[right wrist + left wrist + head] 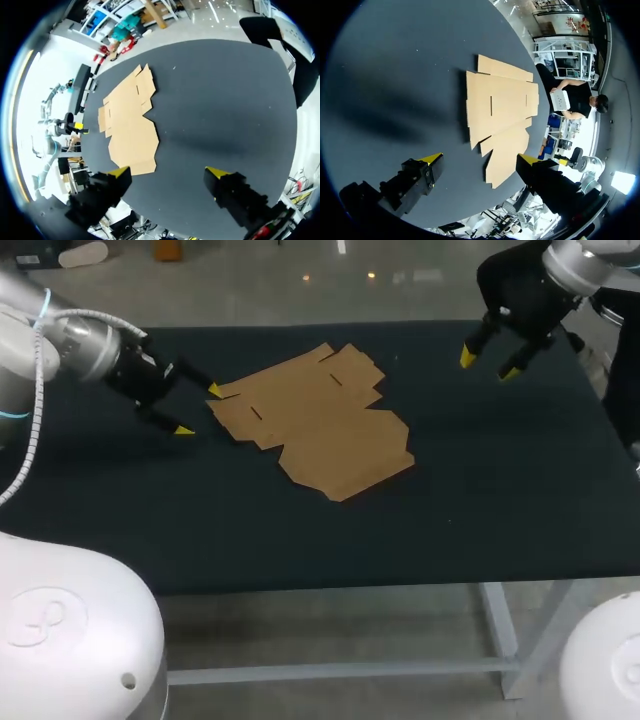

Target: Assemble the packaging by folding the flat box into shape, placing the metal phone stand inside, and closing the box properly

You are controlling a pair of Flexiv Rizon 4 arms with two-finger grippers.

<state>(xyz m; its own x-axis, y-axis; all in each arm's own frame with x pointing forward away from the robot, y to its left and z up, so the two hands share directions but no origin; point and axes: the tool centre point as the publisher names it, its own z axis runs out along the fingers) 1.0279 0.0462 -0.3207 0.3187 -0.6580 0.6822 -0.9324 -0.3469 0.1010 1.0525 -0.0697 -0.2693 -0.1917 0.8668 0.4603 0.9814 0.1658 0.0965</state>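
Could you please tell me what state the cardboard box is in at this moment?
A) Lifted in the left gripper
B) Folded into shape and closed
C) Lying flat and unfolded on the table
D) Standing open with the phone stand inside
C: the cardboard box lies spread flat on the table, with its flaps unfolded.

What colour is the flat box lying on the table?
The flat box is plain light brown, like cardboard. The head view shows it best.

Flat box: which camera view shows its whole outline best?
The head view: the flat box lies unfolded and unobstructed, with every flap and slit clear from above. Both wrist views also show it whole, but at a lower slant.
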